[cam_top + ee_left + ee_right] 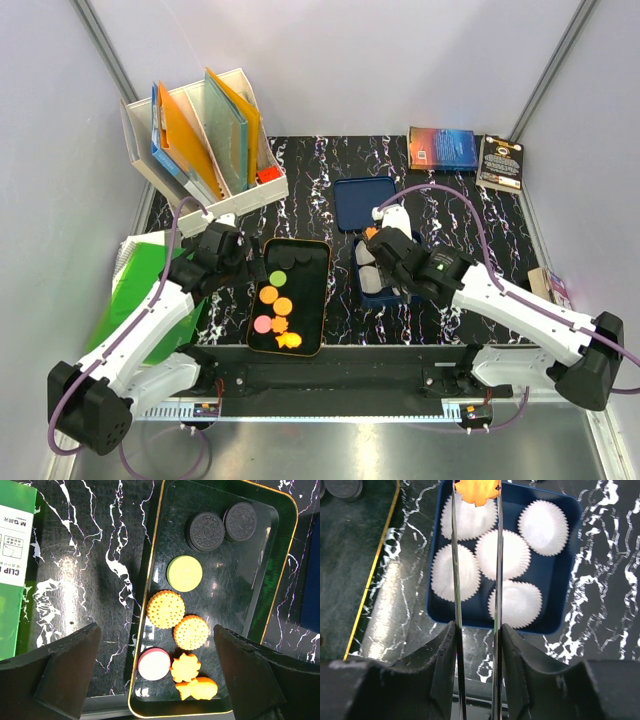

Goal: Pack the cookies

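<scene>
One orange flower-edged cookie (477,491) hangs above the white paper cup liners (501,555) in the blue box (560,625), pinched by the right end effector (383,240). The liners we see are empty. We judge packing barely begun: the other cookies (165,609) wait on the black tray (250,580) beneath the wide-open left end effector (156,630).

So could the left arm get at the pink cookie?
Probably yes: the left gripper hangs open above the tray, and the pink cookie lies uncovered, though an orange cookie crowds it.

The white left arm (148,330) and white right arm (525,305) have black joints and black bases. A thin purple cable (172,245) loops along each.
</scene>
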You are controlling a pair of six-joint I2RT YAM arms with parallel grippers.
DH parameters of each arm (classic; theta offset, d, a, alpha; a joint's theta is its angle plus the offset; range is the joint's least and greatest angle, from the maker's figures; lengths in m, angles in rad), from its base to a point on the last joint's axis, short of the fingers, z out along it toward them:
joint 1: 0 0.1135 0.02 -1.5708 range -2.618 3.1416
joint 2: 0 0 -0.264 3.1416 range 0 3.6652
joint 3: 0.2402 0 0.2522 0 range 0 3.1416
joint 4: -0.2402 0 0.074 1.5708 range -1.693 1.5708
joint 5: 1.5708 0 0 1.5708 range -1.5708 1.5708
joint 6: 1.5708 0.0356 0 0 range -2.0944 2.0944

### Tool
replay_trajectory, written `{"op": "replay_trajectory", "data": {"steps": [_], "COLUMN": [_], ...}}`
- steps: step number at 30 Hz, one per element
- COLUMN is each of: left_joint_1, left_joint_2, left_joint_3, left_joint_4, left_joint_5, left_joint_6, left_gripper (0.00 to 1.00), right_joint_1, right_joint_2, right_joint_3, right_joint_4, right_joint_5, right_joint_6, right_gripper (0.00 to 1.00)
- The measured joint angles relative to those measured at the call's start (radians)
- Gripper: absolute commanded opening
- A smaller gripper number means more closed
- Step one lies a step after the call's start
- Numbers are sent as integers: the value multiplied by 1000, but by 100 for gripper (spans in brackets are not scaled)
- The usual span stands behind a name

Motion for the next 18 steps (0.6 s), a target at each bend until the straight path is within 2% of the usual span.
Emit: {"op": "replay_trajectory", "data": {"steps": [7, 13, 15, 18], "left_joint_1": [-1, -1, -1, -1], "left_joint_2": [0, 6, 12, 15], "left_joint_3": [0, 0, 0, 0], "left_joint_4": [-1, -1, -2, -3], "left_joint_5": [0, 0, 0, 1], "left_joint_6": [0, 0, 0, 0], "left_gripper": [99, 99, 99, 99], "right_joint_1": [-13, -33, -37, -41], "right_joint_2": [55, 83, 85, 85], "right_joint_3": [-1, -8, -8, -8], "right_joint_4": [43, 63, 66, 70], "right_joint_5": [-26, -32, -33, -34], "right_joint_6": [-1, -4, -5, -10], "right_gripper": [47, 53, 59, 60]}}
